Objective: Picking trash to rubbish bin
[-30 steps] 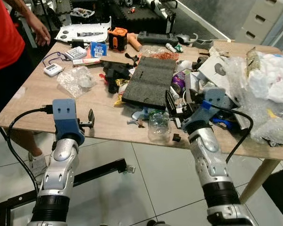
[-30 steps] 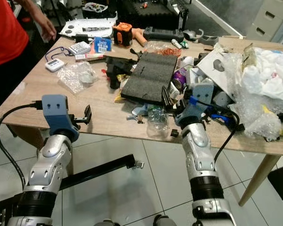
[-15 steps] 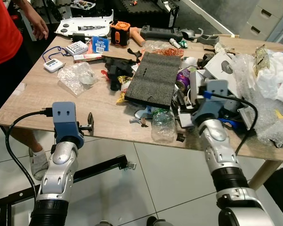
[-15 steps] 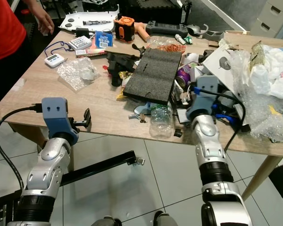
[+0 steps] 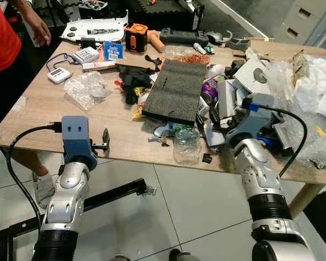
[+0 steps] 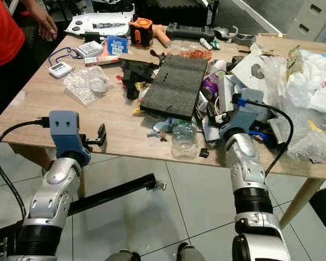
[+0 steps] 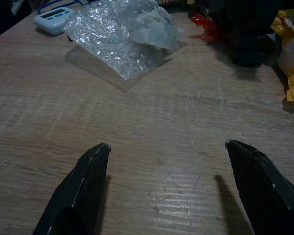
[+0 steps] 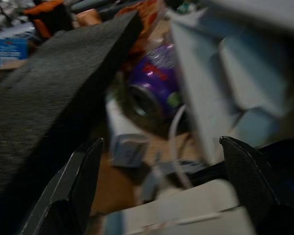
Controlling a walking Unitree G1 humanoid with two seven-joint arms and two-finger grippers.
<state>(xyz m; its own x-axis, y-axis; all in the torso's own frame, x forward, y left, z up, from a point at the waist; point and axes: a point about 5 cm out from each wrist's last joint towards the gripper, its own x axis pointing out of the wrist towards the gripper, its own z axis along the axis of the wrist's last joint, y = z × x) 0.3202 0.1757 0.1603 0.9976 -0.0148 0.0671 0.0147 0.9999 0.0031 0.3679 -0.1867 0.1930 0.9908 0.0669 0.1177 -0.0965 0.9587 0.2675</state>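
**Right gripper noses into the clutter at the tabletop's front edge**

The right gripper (image 8: 159,191) sits low among the rubbish near the front edge of the wooden tabletop (image 5: 49,117), toward its right end, fingers spread wide with nothing between them. That spread reads to me as a set-up for a grab: in the wrist view a crushed purple can (image 8: 154,85) lies straight ahead between the two black fingers, wedged between the dark foam slab (image 5: 175,91) and a pale grey moulded tray (image 8: 225,73), with small card scraps in front of it. The arm comes in over the front edge, probably because the can is hemmed in on both sides and open only toward the robot.

A clear crumpled plastic bottle (image 5: 186,144) rests right at the front edge, just beside the gripper on its left, another likely piece of trash. Behind and to the right, bubble wrap and white plastic bags (image 5: 315,89) pile up over the right end of the tabletop.

The left gripper (image 7: 169,188) hovers over bare wood near the front-left corner, its fingers also wide apart and empty, as if waiting its turn. A wad of bubble wrap (image 5: 86,88) lies well ahead of it, near a small white timer (image 5: 60,75). A person in a red top (image 5: 2,32) stands by the left edge. I can't spot a rubbish bin from here.
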